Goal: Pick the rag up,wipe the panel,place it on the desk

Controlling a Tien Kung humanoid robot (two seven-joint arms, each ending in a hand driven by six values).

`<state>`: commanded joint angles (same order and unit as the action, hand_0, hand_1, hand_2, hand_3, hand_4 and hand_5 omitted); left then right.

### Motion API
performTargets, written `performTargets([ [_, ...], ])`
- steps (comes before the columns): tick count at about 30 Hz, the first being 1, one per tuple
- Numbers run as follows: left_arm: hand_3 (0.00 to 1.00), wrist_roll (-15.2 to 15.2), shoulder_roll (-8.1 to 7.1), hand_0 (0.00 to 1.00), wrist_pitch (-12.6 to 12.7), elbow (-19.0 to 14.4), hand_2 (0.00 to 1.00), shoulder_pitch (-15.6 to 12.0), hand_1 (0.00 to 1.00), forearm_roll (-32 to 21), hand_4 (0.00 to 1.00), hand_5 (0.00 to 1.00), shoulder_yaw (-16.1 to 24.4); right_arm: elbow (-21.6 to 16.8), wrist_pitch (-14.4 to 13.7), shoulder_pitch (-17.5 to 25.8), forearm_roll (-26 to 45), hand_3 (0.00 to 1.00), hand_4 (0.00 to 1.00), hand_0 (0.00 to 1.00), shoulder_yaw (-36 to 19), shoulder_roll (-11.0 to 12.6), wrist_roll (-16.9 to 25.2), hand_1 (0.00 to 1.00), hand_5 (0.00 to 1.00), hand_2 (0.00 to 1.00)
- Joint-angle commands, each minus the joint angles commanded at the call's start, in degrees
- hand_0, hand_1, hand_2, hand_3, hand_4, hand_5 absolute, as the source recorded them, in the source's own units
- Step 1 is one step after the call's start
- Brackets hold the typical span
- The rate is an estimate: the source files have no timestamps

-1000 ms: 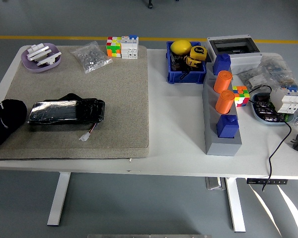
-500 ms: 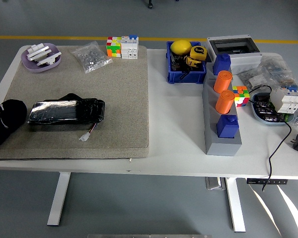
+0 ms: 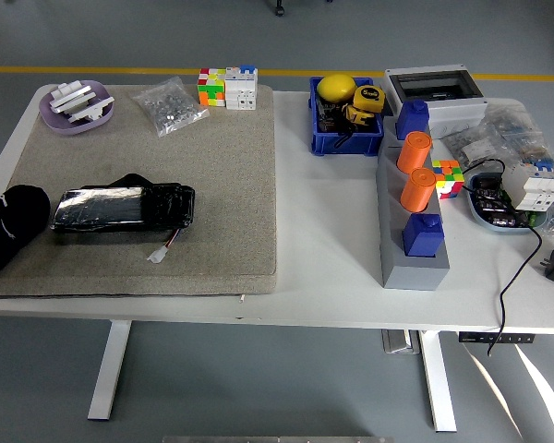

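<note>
Lying across the left part of the white worktop (image 3: 332, 249) is a large beige mat (image 3: 157, 194), and on its near left portion a long black panel wrapped in shiny film (image 3: 123, 208) is seen, with a small white connector on thin wires (image 3: 159, 252) just beside its near right corner. At the left edge of the picture a black rounded mass (image 3: 7, 226) is seen, touching or nearly touching the panel's left end; whether this is the left robot hand, the rag, or both together cannot be told, and no state of the fingers can be made out. The right robot hand is not shown.

At the far left of the mat a purple dish holding white parts (image 3: 76, 105) is placed, with a clear bag of small hardware (image 3: 169, 104) to its right and colourful cube blocks (image 3: 227, 87) beyond. On the right half a blue bin (image 3: 344, 137) with a yellow ball (image 3: 335, 88) is set, and a grey block (image 3: 412, 231) carrying two orange cylinders (image 3: 414, 150) stands near it.
</note>
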<state>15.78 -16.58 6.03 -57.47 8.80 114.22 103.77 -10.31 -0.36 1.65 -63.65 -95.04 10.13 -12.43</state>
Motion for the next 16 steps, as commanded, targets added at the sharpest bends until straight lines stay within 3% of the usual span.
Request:
performTargets([
  [16, 0.774, 0.07, -0.11, 0.817, -0.07, 1.3, 0.815, 0.79, 0.842, -0.22, 0.996, 0.538, -1.3, 0.0, 0.2, 0.11, 0.85, 0.64, 0.998, 0.795, 0.73, -0.02, 0.24, 0.642, 0.548, 0.691],
])
